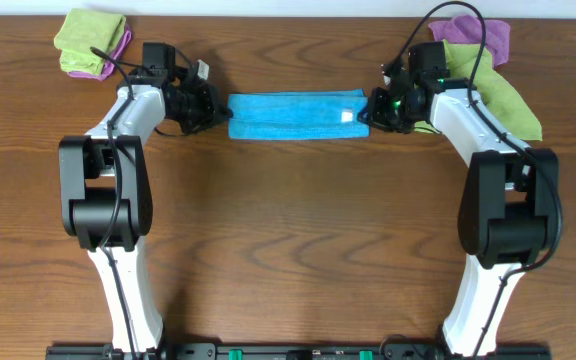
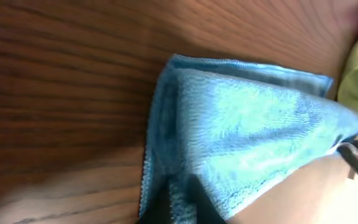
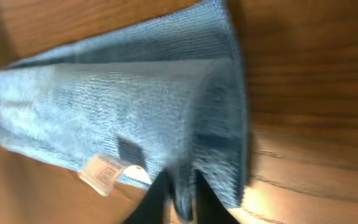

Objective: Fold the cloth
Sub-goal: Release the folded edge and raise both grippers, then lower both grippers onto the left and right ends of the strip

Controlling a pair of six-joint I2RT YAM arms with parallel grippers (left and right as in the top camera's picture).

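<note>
Left fingers (image 2: 202,204) and right fingers (image 3: 149,204) pinch cloth (image 1: 296,116) ends

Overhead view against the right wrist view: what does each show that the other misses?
Only overhead: the cloth lying as a narrow strip between the left claw and right claw, plus green and purple cloths in the far corners. Only right wrist: stacked folded layers where the claw pinches the end. Both: the white tag and wooden table.
</note>
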